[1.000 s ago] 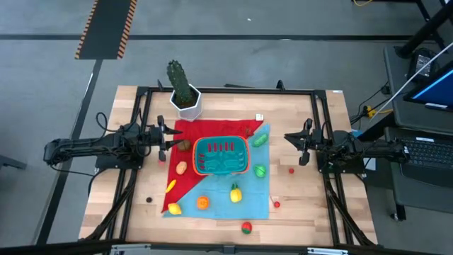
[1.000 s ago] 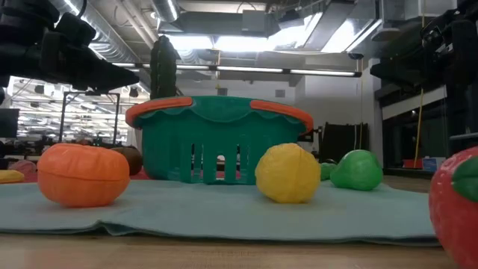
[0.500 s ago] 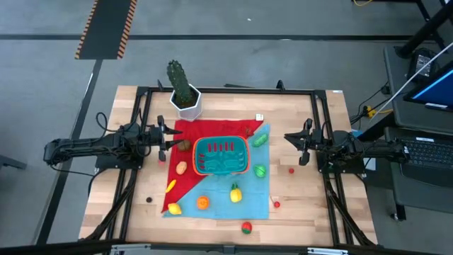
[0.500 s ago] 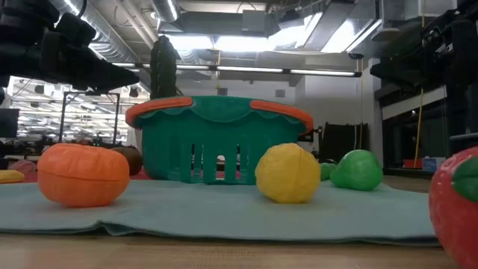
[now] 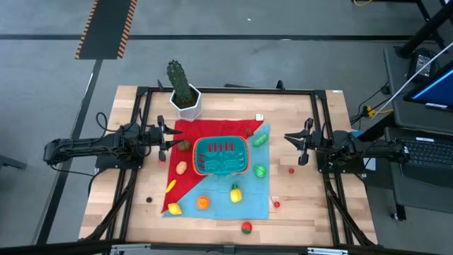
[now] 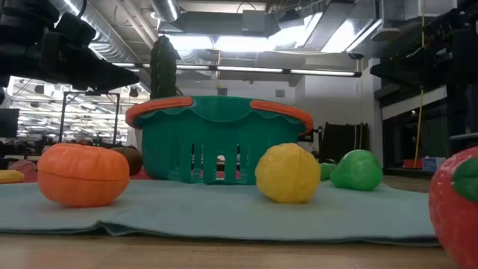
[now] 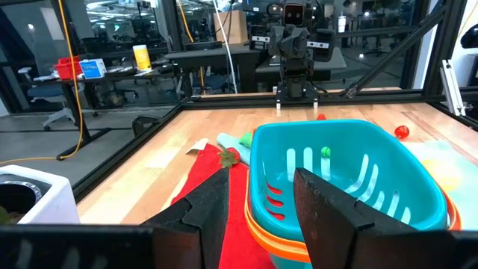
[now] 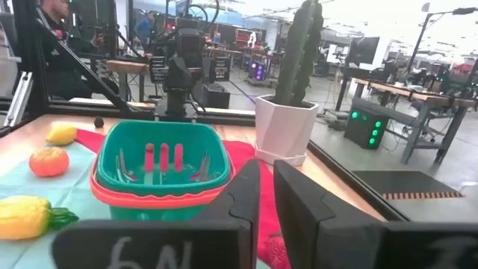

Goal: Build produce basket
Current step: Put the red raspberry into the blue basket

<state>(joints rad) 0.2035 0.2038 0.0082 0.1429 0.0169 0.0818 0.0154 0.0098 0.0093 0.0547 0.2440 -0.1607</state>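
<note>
Nothing has moved since the earlier frame. High view: basket (image 5: 221,156) sits mid-table on the cloths (image 5: 248,188), produce (image 5: 235,192) scattered around it. Left wrist view: left gripper (image 7: 260,200) is spread, empty, beside the basket. Right wrist view: right gripper (image 8: 267,196) is pressed together, holding nothing.

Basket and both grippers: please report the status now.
Left gripper open, empty, left of basket. Right gripper shut, empty, right of it. Basket empty, produce scattered around it. Nothing blocking.
</note>
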